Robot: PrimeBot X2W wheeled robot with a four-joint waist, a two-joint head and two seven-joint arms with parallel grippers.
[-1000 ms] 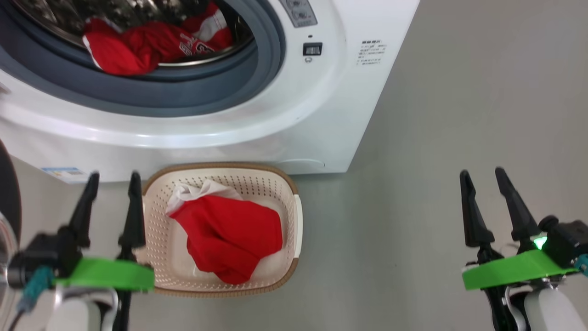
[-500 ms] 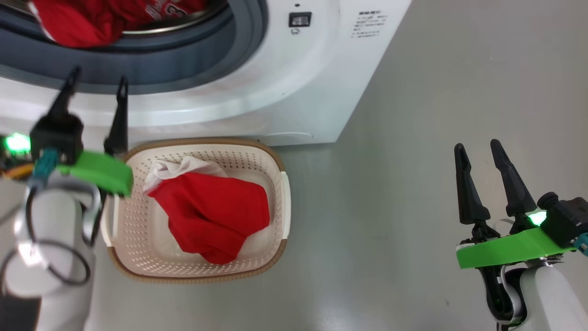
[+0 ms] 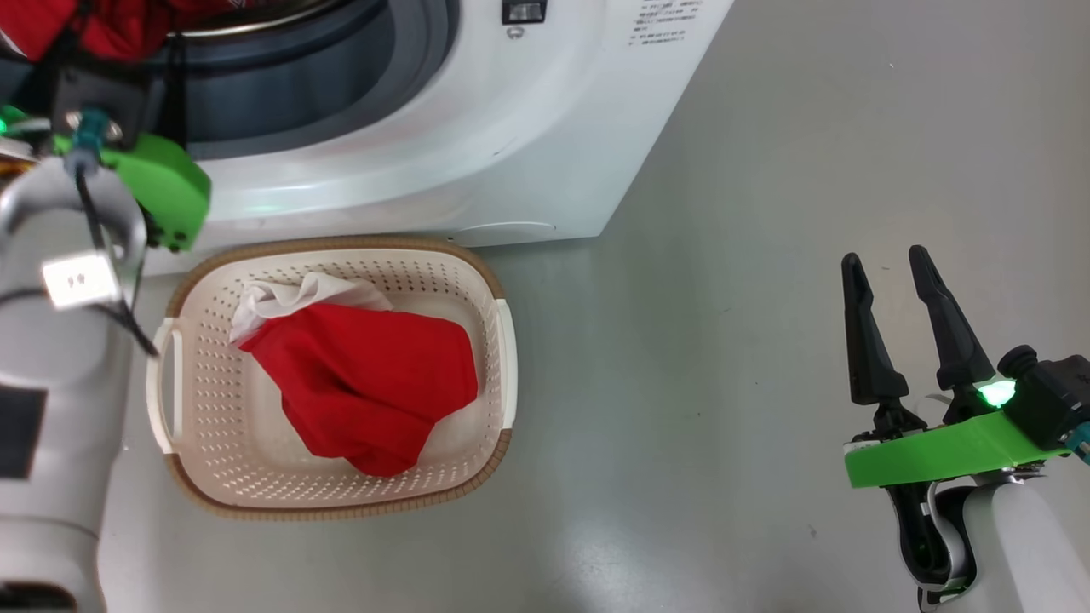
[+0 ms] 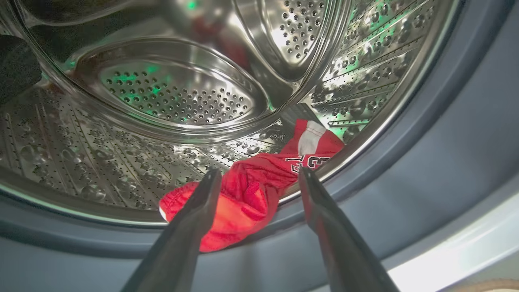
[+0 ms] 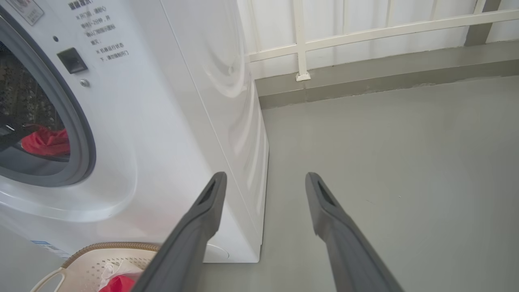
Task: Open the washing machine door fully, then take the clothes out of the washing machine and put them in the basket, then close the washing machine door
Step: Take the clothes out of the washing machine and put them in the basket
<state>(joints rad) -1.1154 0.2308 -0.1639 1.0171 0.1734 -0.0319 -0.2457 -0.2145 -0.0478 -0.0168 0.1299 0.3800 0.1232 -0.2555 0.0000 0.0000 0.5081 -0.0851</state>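
Observation:
The washing machine [image 3: 443,153] stands with its drum mouth uncovered; the washing machine door is out of view. In the left wrist view my left gripper [image 4: 259,174] is open at the drum's front lip. Its two fingers flank red clothes [image 4: 255,190] with white trim and lettering, which hang over the grey rubber ring [image 4: 425,142]. In the head view the left forearm [image 3: 68,340] rises beside the basket [image 3: 498,340], which holds a red garment [image 3: 366,383] and white cloth [image 3: 281,294]. My right gripper [image 3: 890,268] hangs open and empty over the floor, far right of the basket.
Grey floor [image 3: 724,340] spreads to the right of the machine. A white railing and a low wall [image 5: 365,61] close it off behind. The basket [image 5: 93,259] sits right against the machine's front base.
My left arm has moved forward from beside the basket into the drum mouth, still open. The head camera has tilted, shifting the whole picture. The right gripper has hardly moved.

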